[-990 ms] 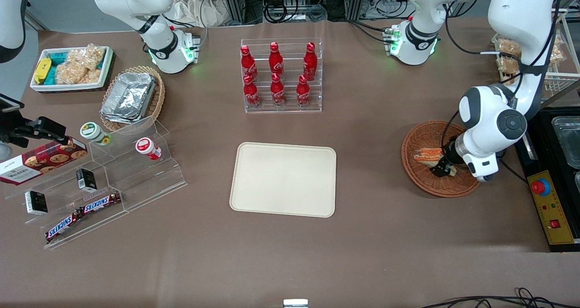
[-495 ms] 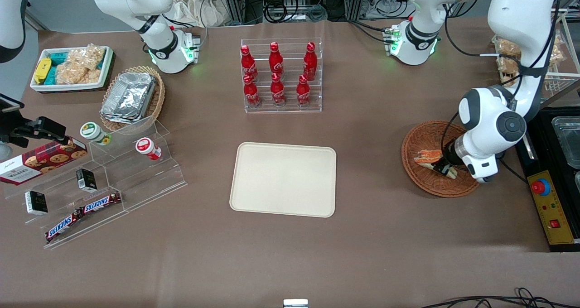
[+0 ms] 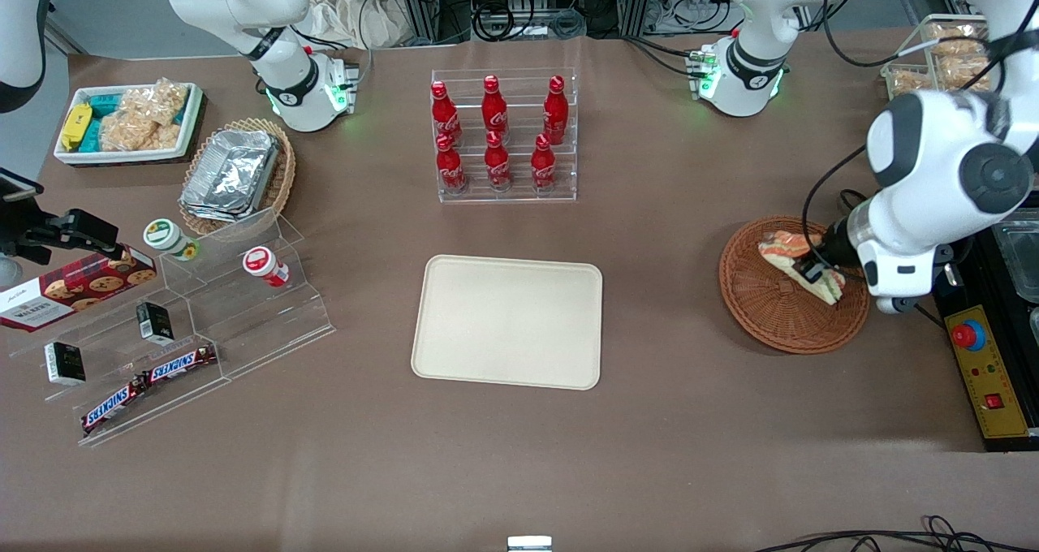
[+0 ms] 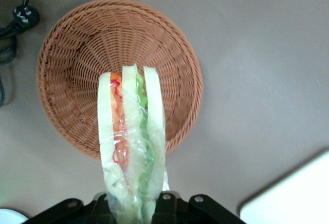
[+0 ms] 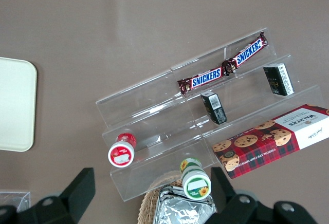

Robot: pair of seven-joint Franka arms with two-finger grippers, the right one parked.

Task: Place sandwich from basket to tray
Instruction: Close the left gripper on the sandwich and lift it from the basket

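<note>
The sandwich [image 3: 791,252] [image 4: 131,136], a plastic-wrapped wedge of pale bread with orange-red and green layers, hangs in the air above the reddish-brown wicker basket [image 3: 771,308] [image 4: 77,44]. My gripper [image 3: 814,272] [image 4: 134,207] is shut on the sandwich's middle, with a broad, blunt end sticking out from the jaws. The basket below holds nothing else. The cream tray [image 3: 508,321] [image 4: 293,196] lies flat at the table's middle, toward the parked arm's end from the basket.
A clear rack of red cola bottles [image 3: 503,136] stands farther from the camera than the tray. A black panel with a red button [image 3: 967,337] lies beside the basket at the working arm's end. Clear stepped shelves with snacks [image 3: 178,325] sit toward the parked arm's end.
My gripper closed on the sandwich inside the basket and rose with it, and the arm's wrist swung upward. The sandwich now hangs clear of the basket floor.
</note>
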